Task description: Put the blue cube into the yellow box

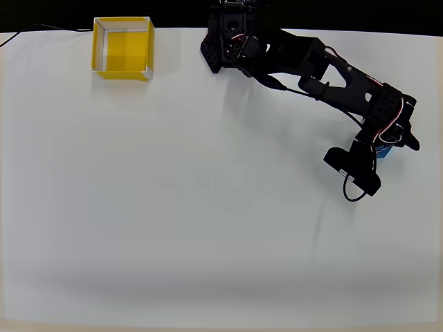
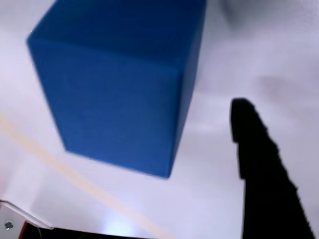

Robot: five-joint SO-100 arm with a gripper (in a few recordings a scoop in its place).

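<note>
The gripper is open around the cube, far from the box. Squeeze it in the middle.

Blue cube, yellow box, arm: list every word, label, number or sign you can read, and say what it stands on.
None can be read.
The blue cube has plain faces.
The yellow box carries no print.
The black arm shows no legible marking in the overhead view.
</note>
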